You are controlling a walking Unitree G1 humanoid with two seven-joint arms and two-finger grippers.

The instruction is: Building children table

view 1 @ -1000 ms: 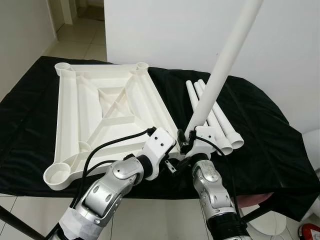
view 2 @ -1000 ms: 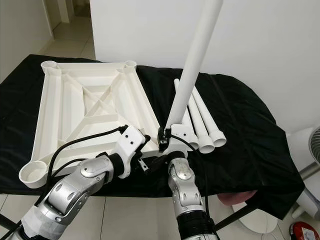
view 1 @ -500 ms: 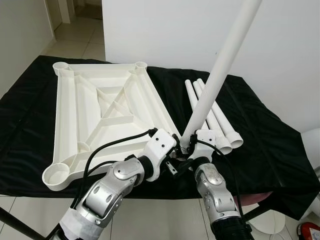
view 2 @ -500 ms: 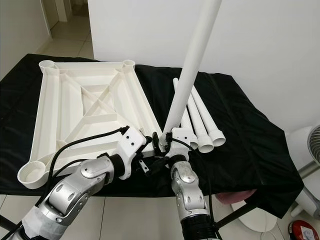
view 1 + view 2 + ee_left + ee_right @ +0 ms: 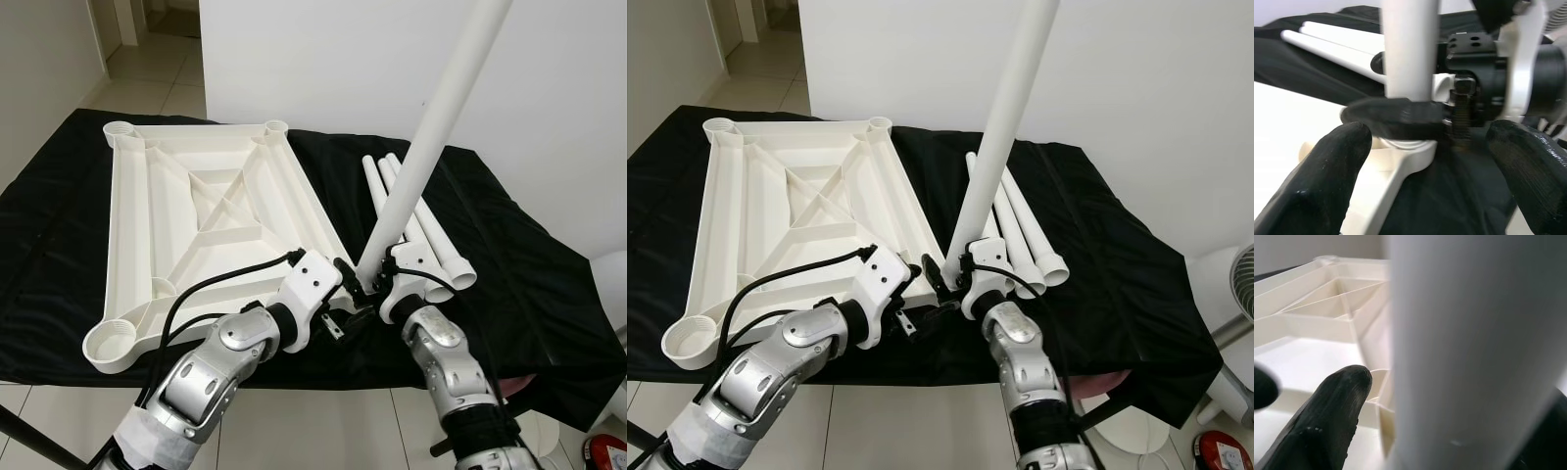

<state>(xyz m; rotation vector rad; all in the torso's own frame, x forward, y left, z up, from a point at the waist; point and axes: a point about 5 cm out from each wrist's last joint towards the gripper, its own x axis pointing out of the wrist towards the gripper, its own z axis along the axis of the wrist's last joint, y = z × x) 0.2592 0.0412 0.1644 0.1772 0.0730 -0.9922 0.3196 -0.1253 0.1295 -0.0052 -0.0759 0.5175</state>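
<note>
an upturned white tabletop (image 5: 196, 235) lay on a black-draped table (image 5: 529, 264). the right gripper (image 5: 370, 286) stood open around a tall leg tube (image 5: 431, 127) at the near corner socket; the left gripper (image 5: 1425, 147) hung spread beside it. the tilted tube could jam or slip.

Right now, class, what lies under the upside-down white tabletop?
Under the tabletop lies a black cloth, which spreads out past it on every side. What the cloth itself rests on is covered. Three loose legs lie on the cloth beside the tabletop.
</note>
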